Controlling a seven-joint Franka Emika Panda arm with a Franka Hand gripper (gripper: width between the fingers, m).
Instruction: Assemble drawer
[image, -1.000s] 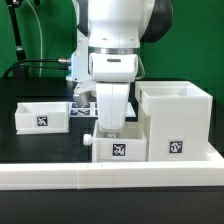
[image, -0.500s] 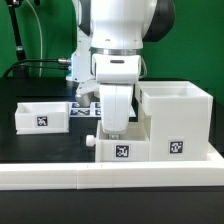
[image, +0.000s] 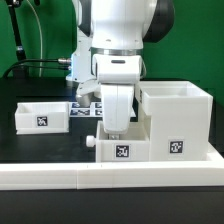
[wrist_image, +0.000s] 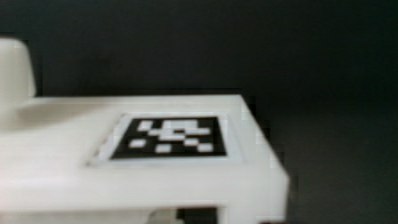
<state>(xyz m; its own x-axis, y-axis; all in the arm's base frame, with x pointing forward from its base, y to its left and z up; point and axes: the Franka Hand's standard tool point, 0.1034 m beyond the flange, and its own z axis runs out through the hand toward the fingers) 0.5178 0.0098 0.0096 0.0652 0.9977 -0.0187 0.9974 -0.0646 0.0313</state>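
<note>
Drawer, exterior view: three white pieces on the black table (image: 30, 145).
Box shell (image: 175, 118): upright at the exterior view's right, open at the top, with one square tag (image: 176, 146) low on its front face.
Middle tray (image: 120, 150): right up against the box shell, on the side towards the exterior view's left. It has a tag on its front and a small knob (image: 90, 142) poking out towards the exterior view's left.
Left tray (image: 42, 115): well apart at the exterior view's left, sitting flat, with a tag on its front.
Hand (image: 112, 128): pointing straight down from the white arm (image: 118, 40), with its fingertips down inside the middle tray. The fingertips are hidden, so I cannot tell how wide it stands or whether it has hold of anything.
Marker board (image: 84, 107): flat on the table behind the hand, mostly covered by the arm.
Border rail (image: 110, 176): long and low across the front, just before the middle tray and the box shell.
Wrist view: very close and blurred.
White piece (wrist_image: 107, 165): a flat white face of the drawer set carrying one tag (wrist_image: 175, 137), with dark table beyond it. I cannot tell which piece it is.
Rounded white shape (wrist_image: 11, 70): at the picture's edge, too blurred to name.
</note>
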